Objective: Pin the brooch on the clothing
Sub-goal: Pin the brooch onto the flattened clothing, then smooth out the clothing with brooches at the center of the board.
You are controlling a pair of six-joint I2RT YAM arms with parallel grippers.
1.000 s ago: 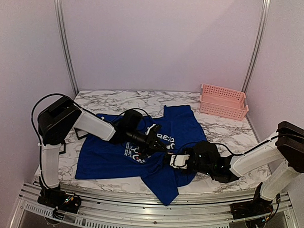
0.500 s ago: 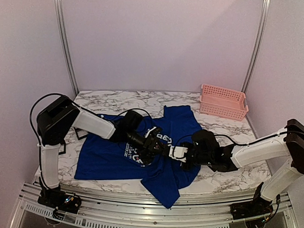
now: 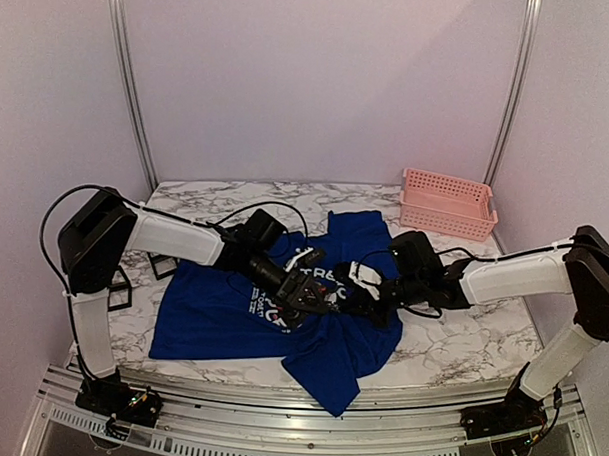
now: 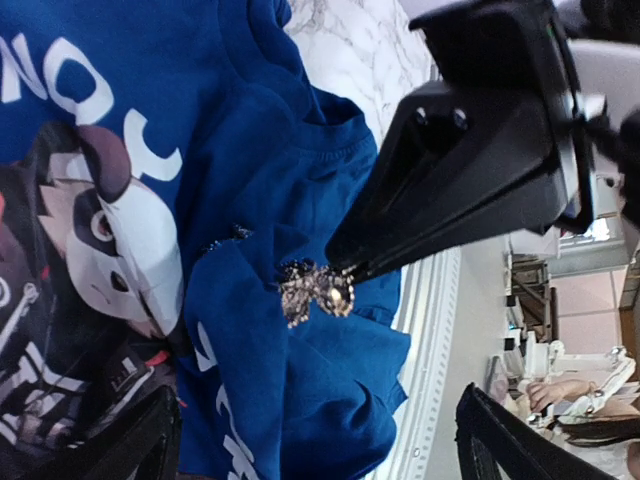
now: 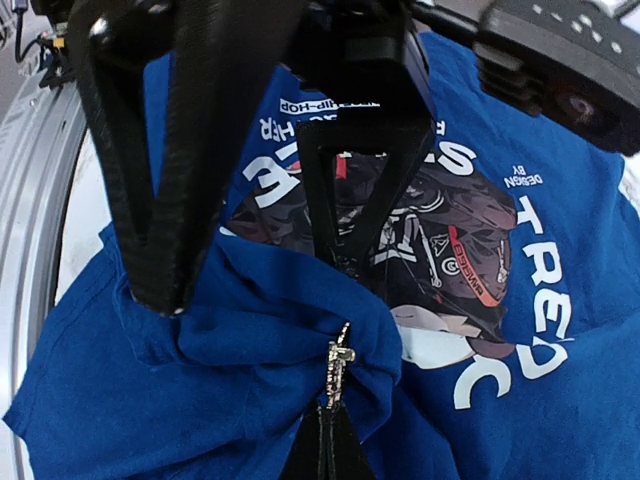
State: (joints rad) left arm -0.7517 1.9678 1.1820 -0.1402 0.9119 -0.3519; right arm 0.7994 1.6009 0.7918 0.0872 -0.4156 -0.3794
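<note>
Pinning step: small silvery jewelled brooch (image 4: 315, 290), mid-frame in the left wrist view, on a raised fold of royal-blue printed T-shirt (image 3: 206, 320); right gripper (image 5: 327, 445) fingers clamped on it; left gripper (image 4: 315, 430) fingers spread wide; best practice: tension the fold, pierce one layer only.

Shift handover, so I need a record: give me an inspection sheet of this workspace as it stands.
Surface: marble table.
Job's things: blue T-shirt rumpled on it; brooch at a raised fold.
Clutter: pink basket, back right; two dark square things, left edge.
Grippers: left gripper open, near the brooch; right gripper shut on the brooch.
Cables: black cable looped above the left arm.
Surroundings: pale walls, metal uprights.
</note>
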